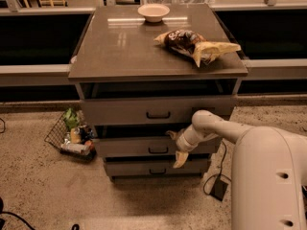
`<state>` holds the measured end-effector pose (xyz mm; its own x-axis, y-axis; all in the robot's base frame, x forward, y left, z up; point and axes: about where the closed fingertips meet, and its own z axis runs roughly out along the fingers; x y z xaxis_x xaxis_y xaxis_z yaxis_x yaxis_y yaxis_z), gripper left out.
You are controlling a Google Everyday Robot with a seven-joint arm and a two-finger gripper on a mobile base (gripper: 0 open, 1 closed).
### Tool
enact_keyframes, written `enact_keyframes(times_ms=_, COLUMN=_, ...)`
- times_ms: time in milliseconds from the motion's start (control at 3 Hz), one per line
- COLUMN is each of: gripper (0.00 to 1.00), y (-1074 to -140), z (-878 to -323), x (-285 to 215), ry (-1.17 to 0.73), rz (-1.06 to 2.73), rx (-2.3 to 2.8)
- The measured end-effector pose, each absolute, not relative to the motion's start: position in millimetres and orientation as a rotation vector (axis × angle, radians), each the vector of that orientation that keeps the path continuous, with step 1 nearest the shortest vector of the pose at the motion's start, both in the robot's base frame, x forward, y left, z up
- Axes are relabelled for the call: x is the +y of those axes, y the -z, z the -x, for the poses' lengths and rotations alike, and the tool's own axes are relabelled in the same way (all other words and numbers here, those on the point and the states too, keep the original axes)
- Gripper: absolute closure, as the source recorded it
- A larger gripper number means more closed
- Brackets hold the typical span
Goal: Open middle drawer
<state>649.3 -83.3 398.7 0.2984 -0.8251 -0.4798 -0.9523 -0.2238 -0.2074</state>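
The gripper [176,147], fingers spread, sits right of the middle drawer [123,147]'s handle [158,150]; the floor [96,200] ahead is free, while a wire basket [67,139] crowds the cabinet [120,47]'s left side.

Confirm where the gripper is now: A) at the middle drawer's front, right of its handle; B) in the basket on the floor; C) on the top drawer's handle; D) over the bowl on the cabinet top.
A: the gripper sits at the middle drawer, just right of its handle, fingers spread apart.
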Motion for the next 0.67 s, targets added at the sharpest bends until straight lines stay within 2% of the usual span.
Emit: enact_keyframes(times_ms=667, gripper=0.64, y=-418.4, z=-631.4, x=-76.9, ry=-0.371, rz=2.165, rx=1.565)
